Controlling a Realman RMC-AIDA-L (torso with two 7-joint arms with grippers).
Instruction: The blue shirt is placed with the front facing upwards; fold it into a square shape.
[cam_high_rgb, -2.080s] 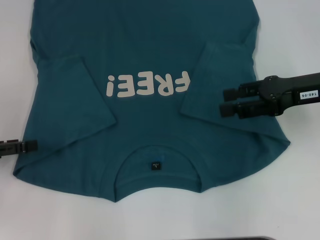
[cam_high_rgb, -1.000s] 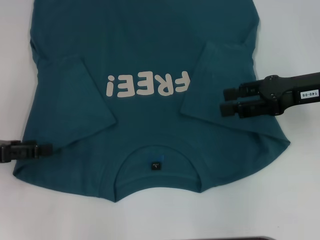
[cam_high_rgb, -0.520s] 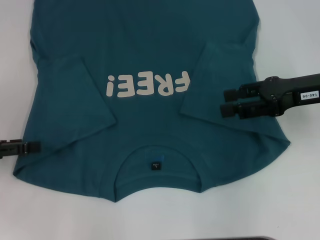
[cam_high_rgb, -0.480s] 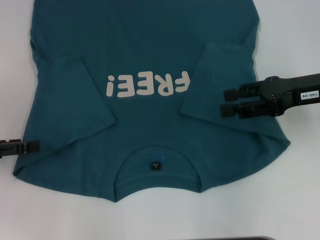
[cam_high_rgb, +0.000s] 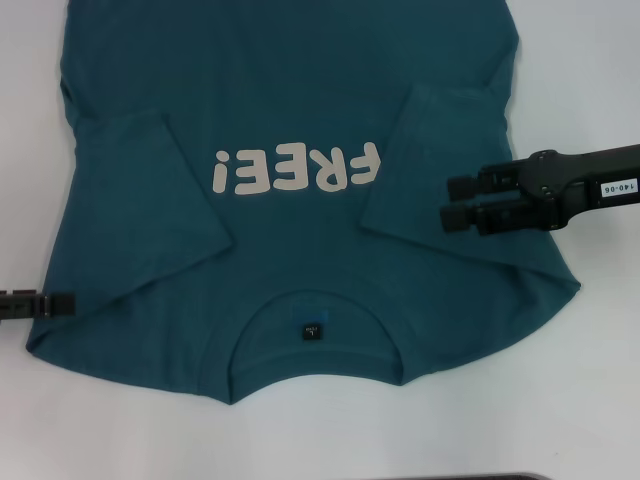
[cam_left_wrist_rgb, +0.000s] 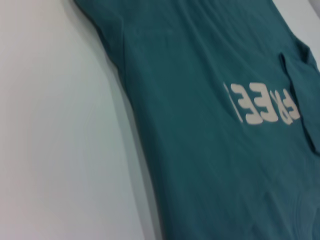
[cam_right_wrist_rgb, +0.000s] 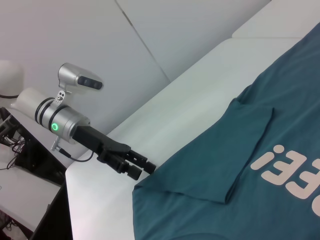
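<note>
The shirt is laid flat — collar nearest the robot. The left gripper — parted; right gripper parted.

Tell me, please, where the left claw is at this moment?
In the head view the left claw sits at the left edge, at the blue shirt's shoulder edge near the folded-in sleeve.
</note>
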